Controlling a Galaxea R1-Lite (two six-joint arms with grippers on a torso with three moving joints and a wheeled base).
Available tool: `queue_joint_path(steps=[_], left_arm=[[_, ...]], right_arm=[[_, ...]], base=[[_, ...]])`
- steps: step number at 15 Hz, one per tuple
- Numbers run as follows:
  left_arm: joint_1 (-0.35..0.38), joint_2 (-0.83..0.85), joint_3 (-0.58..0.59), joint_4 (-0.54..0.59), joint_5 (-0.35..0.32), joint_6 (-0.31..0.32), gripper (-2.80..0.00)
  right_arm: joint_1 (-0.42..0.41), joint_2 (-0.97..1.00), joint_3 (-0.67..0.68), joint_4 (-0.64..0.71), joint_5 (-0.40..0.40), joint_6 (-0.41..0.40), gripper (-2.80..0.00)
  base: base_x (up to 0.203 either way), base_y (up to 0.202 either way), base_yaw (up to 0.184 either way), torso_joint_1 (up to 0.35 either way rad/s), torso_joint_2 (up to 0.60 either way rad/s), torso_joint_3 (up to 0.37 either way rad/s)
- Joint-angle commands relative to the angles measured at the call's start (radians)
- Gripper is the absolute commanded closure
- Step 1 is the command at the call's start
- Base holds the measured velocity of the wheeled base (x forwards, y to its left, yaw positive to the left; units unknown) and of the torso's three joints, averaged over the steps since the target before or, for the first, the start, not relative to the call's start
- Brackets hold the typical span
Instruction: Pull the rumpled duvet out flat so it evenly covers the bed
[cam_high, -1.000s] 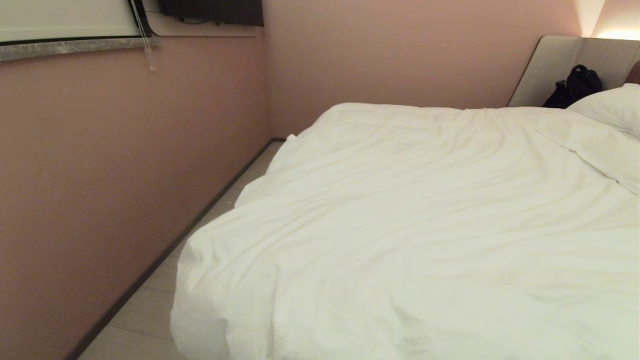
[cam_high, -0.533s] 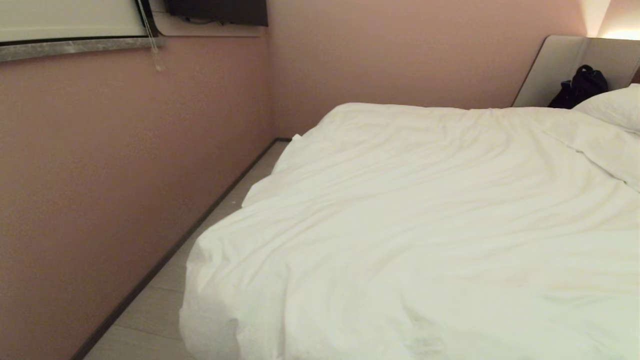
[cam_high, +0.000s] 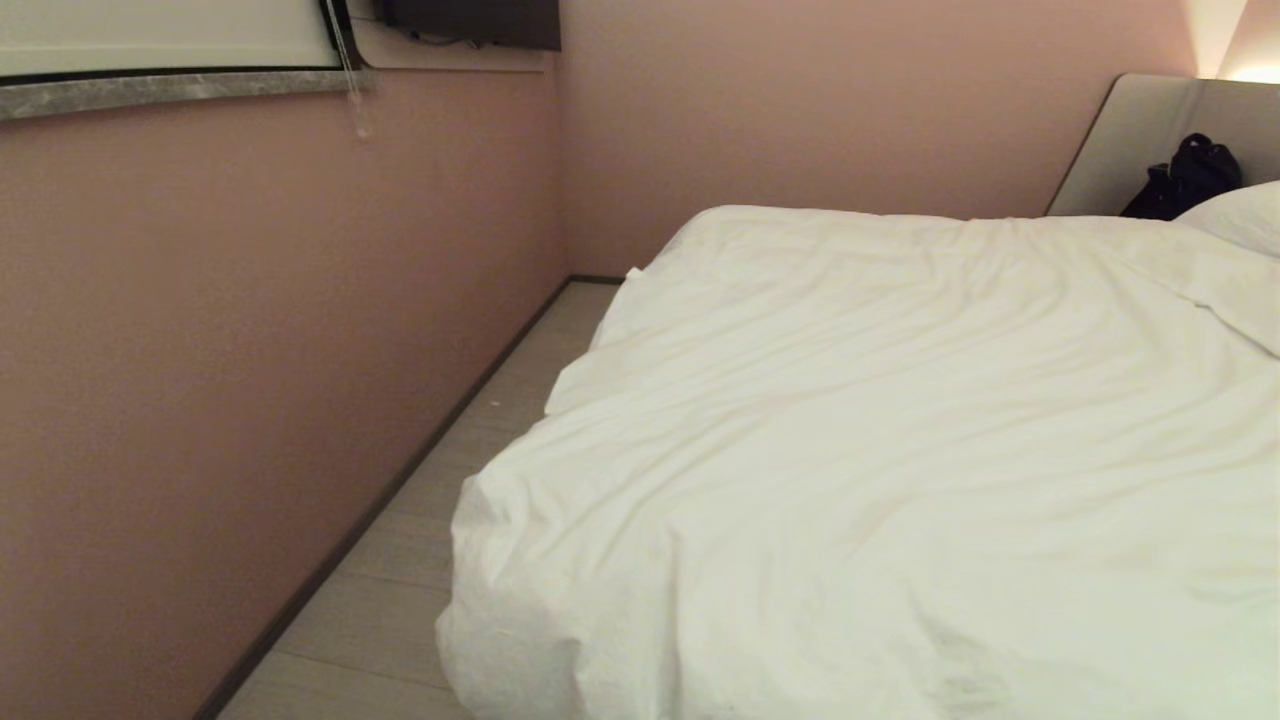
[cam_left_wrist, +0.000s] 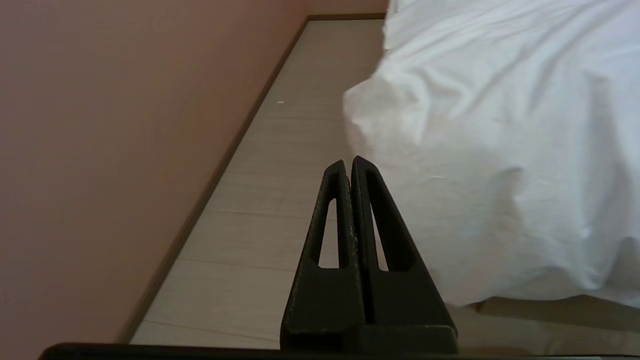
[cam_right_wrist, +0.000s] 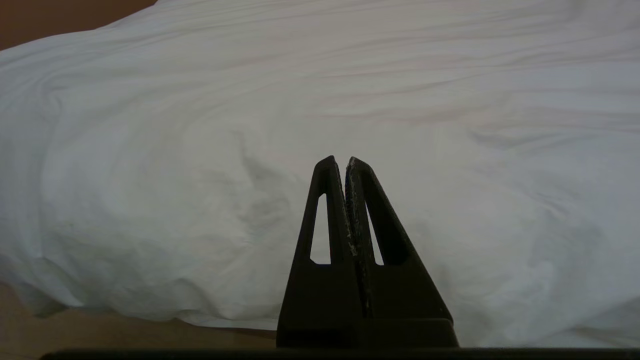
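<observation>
Across the bed (cam_high: 1130, 140), duvet (cam_high: 880, 420) spread wide, lightly creased, near corner hanging over the mattress edge toward the floor (cam_high: 400, 590). Pillow (cam_high: 1240, 215) at far right by the padded headboard; dark bag (cam_high: 1185, 180) propped against it. Pink wall (cam_high: 250, 350) along the left side, floor strip between wall and bed. Left gripper (cam_left_wrist: 348, 162): fingers pressed together, empty, held over the floor just beside the hanging duvet corner. Right gripper (cam_right_wrist: 342, 162): fingers pressed together, empty, facing the duvet's near side, not touching. Neither arm visible in head view.
</observation>
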Motion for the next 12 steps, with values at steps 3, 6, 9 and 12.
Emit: queue_joint_path(steps=[3, 6, 9, 12], left_arm=[[0.000, 0.000, 0.000, 0.001, 0.001, -0.001, 0.00], [0.000, 0.000, 0.000, 0.001, 0.001, -0.001, 0.00], [0.000, 0.000, 0.000, 0.001, 0.001, -0.001, 0.00], [0.000, 0.000, 0.000, 0.001, 0.000, 0.000, 0.00]], right_arm=[[0.000, 0.000, 0.000, -0.002, 0.001, 0.000, 0.00], [0.000, 0.001, 0.000, -0.002, 0.000, 0.000, 0.00], [0.000, 0.000, 0.000, -0.002, 0.001, 0.000, 0.00], [0.000, 0.000, 0.000, -0.002, 0.001, 0.000, 0.00]], base=[[0.000, 0.197, -0.001, 0.001, 0.00, 0.004], [0.000, 0.196, 0.003, 0.000, 0.00, 0.003], [0.000, 0.197, 0.000, 0.002, 0.00, 0.002], [0.000, 0.196, -0.001, 0.003, 0.00, 0.001]])
